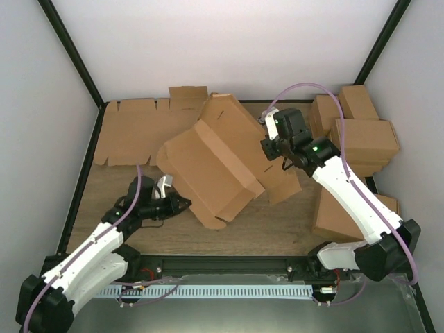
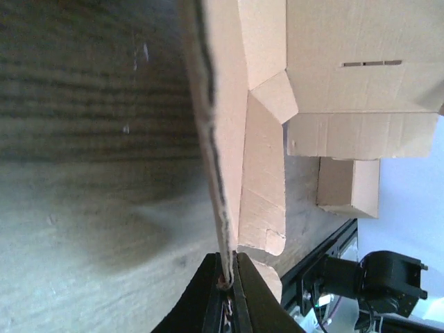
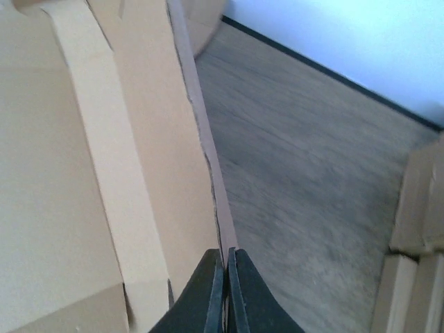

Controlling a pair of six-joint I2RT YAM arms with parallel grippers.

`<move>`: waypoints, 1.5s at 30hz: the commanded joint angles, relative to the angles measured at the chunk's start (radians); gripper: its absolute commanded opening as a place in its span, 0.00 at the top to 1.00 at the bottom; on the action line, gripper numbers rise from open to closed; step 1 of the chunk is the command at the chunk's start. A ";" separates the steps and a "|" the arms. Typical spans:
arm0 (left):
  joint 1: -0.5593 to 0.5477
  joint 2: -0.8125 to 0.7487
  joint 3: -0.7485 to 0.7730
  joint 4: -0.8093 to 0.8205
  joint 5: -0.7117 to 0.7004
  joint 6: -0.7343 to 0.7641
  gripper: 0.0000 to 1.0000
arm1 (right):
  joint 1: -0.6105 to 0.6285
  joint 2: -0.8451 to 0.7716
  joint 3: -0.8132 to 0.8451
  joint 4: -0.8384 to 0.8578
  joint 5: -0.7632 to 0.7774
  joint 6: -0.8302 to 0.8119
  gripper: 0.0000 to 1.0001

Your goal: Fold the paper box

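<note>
The paper box (image 1: 215, 163) is a brown die-cut cardboard mailer, partly folded and held up tilted above the middle of the table. My left gripper (image 1: 182, 202) is shut on its near-left edge; in the left wrist view the cardboard edge (image 2: 218, 173) runs straight into the closed fingers (image 2: 227, 277). My right gripper (image 1: 269, 147) is shut on the box's far-right flap; in the right wrist view the flap edge (image 3: 208, 159) ends between the closed fingers (image 3: 226, 260). The box's slotted panel (image 2: 361, 62) shows in the left wrist view.
A bundle of flat notched cardboard sheets (image 1: 135, 132) lies at the back left. Several closed brown cartons (image 1: 361, 135) are stacked at the back right and along the right side (image 1: 340, 215). The black frame rail (image 1: 229, 263) runs along the near edge.
</note>
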 commanded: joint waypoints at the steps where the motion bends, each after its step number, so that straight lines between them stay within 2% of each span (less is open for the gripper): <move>1: -0.086 -0.088 -0.074 -0.008 -0.022 -0.177 0.94 | 0.034 -0.037 -0.022 0.234 -0.132 -0.159 0.99; 2: -0.101 -0.092 -0.088 0.009 -0.027 -0.203 0.90 | 0.039 -0.031 -0.029 0.251 -0.147 -0.180 0.99; 3: -0.118 -0.091 -0.094 0.020 -0.037 -0.224 0.80 | 0.044 -0.021 -0.029 0.263 -0.162 -0.205 0.99; 4: -0.133 -0.088 -0.090 0.021 -0.047 -0.232 0.69 | 0.044 -0.013 -0.028 0.267 -0.196 -0.237 0.99; 6: -0.145 -0.085 -0.040 -0.025 -0.075 -0.200 0.40 | 0.045 0.005 -0.026 0.274 -0.271 -0.313 0.99; 7: -0.146 -0.086 0.010 -0.092 -0.128 -0.144 0.31 | 0.045 0.011 -0.026 0.277 -0.299 -0.353 0.99; 10: -0.145 -0.096 0.196 -0.320 -0.336 -0.042 0.09 | 0.045 0.031 -0.023 0.295 -0.280 -0.452 0.99; 12: -0.145 -0.099 0.295 -0.378 -0.401 0.007 0.01 | 0.045 0.039 -0.017 0.299 -0.256 -0.505 0.99; 16: -0.145 -0.052 0.477 -0.445 -0.466 0.089 0.00 | 0.045 0.052 -0.012 0.292 -0.251 -0.602 0.99; 25: -0.126 0.289 1.011 -0.562 -0.601 0.420 0.00 | 0.054 0.079 -0.005 0.279 -0.275 -0.696 0.99; 29: -0.092 0.413 1.202 -0.635 -0.687 0.445 0.00 | 0.107 0.059 -0.068 0.248 -0.333 -0.915 0.99; 33: -0.042 0.440 1.251 -0.637 -0.678 0.461 0.00 | 0.122 0.058 -0.071 0.274 -0.338 -0.964 0.99; 35: 0.016 0.446 1.268 -0.645 -0.628 0.465 0.00 | 0.127 0.057 -0.070 0.284 -0.329 -1.004 0.99; 39: 0.169 0.461 1.262 -0.647 -0.392 0.479 0.00 | 0.141 0.061 -0.052 0.262 -0.295 -1.141 0.99; 42: 0.177 0.486 1.225 -0.638 -0.244 0.529 0.00 | 0.175 0.054 -0.088 0.250 -0.289 -1.277 0.99; 45: 0.176 0.495 1.146 -0.599 -0.163 0.557 0.00 | 0.205 0.051 -0.138 0.298 -0.281 -1.291 0.99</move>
